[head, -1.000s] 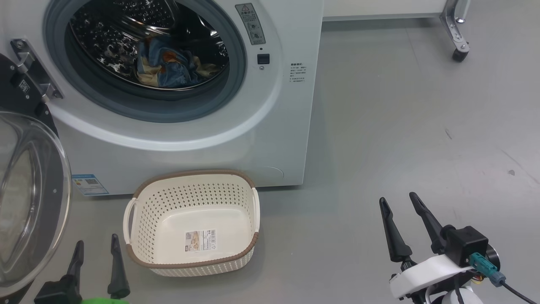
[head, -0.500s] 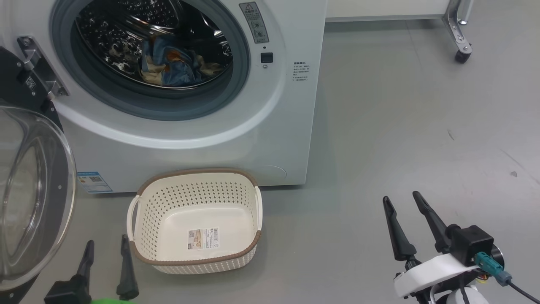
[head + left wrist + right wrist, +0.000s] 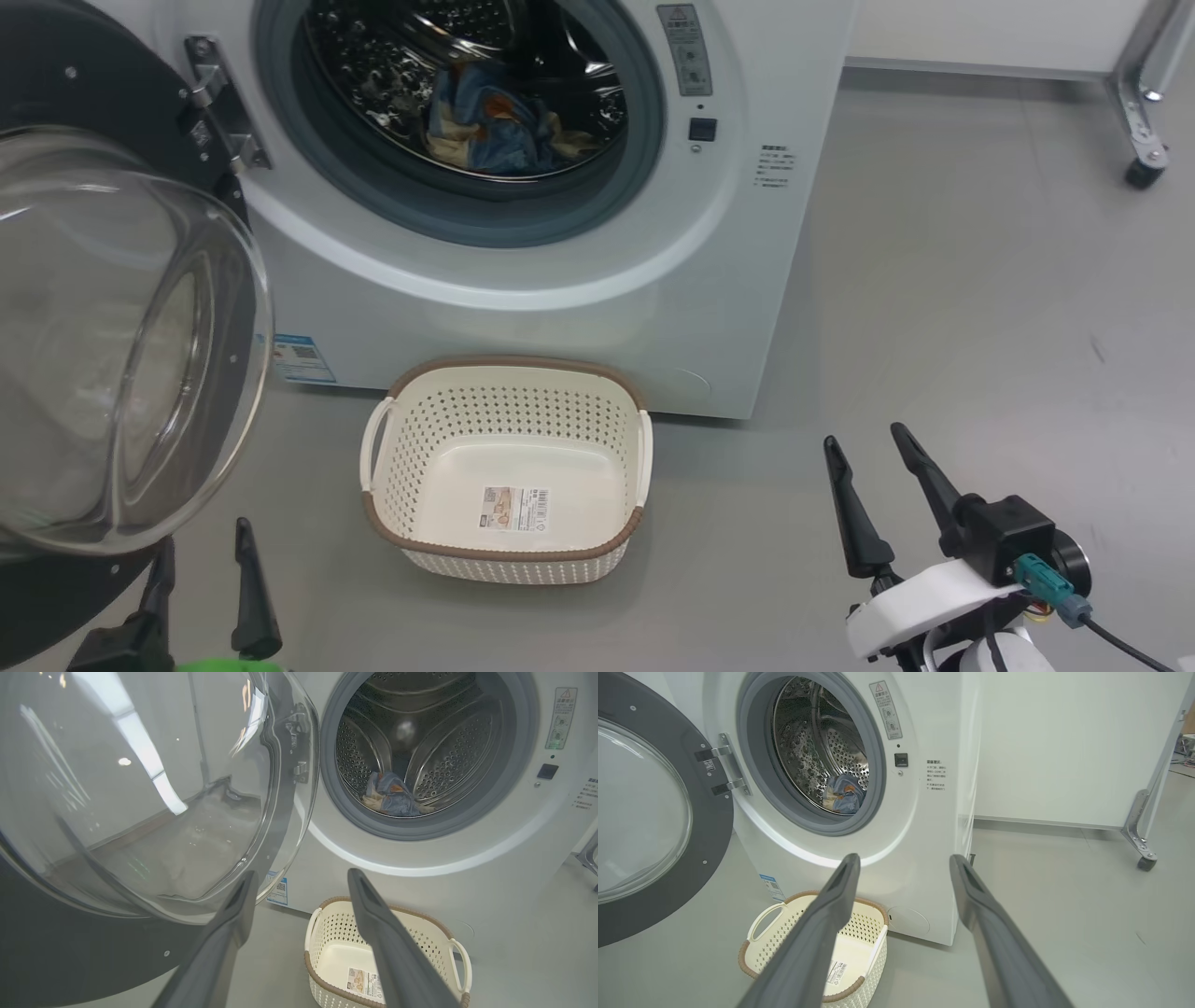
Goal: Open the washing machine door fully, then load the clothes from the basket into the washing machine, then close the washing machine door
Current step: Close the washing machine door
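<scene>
Presently, the washing machine door (image 3: 121, 336) is standing swung out to the left of the washing machine (image 3: 560, 317). It is hanging from its metal hinge (image 3: 219, 117) at the left edge of the opening, with its domed glass bulging toward the robot. The clothes (image 3: 499, 131) are lying as a small blue bundle low in the steel drum (image 3: 364, 47). The basket (image 3: 504, 361) is sitting on the floor (image 3: 934, 280) just in front of the machine, holding nothing but its barcode sticker. Loading is therefore being judged complete, and closing the door is being judged the step in hand. The left hand (image 3: 203, 541) is hovering low beside the door's bottom rim, its fingers spread wide and gripping nothing; in the left wrist view the glass is looming just left of those fingers. The right hand (image 3: 864, 437) is waiting well apart, to the right of the basket, likewise wide and empty. The left arm is thus plainly the nearer. The door is lying to the left of and above that hand, and its free edge is calling for a sweep rightward about the hinge, toward the opening.
</scene>
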Motion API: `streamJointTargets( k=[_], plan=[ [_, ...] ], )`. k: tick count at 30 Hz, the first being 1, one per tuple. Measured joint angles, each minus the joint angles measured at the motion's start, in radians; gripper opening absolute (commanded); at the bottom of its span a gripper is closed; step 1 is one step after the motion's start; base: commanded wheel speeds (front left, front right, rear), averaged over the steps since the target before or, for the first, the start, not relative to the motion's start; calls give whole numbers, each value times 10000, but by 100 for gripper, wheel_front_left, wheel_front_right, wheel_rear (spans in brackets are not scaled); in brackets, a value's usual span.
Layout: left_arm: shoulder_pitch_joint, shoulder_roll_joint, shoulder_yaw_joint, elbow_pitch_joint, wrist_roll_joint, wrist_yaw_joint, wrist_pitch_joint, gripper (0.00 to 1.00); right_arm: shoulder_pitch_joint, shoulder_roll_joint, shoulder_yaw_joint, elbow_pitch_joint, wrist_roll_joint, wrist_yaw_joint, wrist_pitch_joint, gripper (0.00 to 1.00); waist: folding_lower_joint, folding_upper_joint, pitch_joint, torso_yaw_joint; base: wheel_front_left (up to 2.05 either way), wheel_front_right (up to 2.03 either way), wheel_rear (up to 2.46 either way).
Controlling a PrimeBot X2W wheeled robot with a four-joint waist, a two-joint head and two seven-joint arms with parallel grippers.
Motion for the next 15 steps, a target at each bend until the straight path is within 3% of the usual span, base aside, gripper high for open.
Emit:
streamJointTargets(
  k=[15],
  plan=[
    [657,13,543,-650,-420,360,0,100,-495,-247,943,389,207,2,0,100,0,0,-177,2054,0,0,0]
  ],
)
